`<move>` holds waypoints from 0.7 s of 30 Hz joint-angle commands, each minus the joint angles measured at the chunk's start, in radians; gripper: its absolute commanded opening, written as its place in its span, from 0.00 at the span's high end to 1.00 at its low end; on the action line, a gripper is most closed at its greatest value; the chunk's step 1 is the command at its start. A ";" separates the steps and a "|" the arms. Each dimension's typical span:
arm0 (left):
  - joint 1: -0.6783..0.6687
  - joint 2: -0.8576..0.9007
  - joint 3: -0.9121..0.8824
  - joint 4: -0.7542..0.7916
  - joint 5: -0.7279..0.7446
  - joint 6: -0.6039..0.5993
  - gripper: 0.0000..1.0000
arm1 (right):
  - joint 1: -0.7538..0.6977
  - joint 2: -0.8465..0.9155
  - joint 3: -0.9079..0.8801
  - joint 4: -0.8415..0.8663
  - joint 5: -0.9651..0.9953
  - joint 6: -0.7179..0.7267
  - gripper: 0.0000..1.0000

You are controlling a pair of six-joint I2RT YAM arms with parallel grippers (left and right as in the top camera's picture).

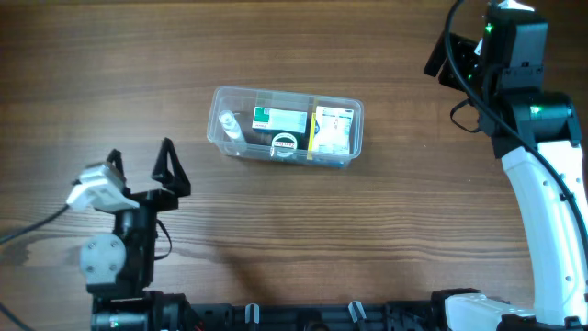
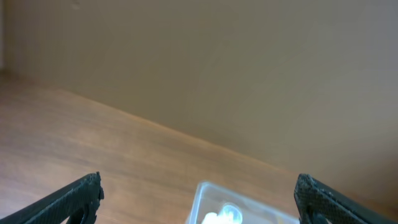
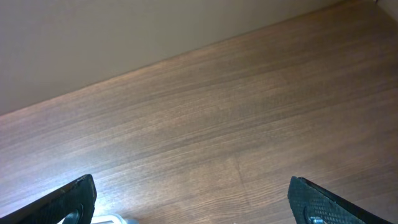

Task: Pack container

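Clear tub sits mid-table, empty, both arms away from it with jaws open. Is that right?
Not empty: the overhead view shows the container holding a small bottle, a green-and-white box and a yellow-and-white box. The rest stands: it sits mid-table, left gripper and right gripper away from it, jaws open.

Brown wooden table point(image 1: 386, 239) bears 1 clear container point(image 1: 241, 97) near its middle

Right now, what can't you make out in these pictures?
Overhead: print on the boxes in the container, too small to read.
Left wrist: most of the container, cut off by the bottom edge.
Right wrist: a pale scrap at the bottom edge, cut off, unidentifiable.
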 commanded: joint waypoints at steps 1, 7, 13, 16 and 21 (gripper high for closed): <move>0.009 -0.098 -0.203 0.160 0.095 -0.003 0.00 | 0.001 0.007 -0.001 0.000 0.010 0.014 0.00; 0.009 -0.178 -0.327 0.245 0.100 -0.006 0.00 | 0.001 0.007 -0.001 0.000 0.010 0.014 0.00; 0.009 -0.245 -0.364 0.233 0.099 -0.001 0.00 | 0.001 0.007 -0.001 0.000 0.010 0.014 0.00; 0.009 -0.292 -0.396 0.209 0.100 -0.002 0.00 | 0.001 0.007 -0.001 0.000 0.010 0.014 0.00; 0.009 -0.343 -0.396 0.140 0.081 -0.002 0.00 | 0.001 0.007 -0.001 0.000 0.010 0.014 0.00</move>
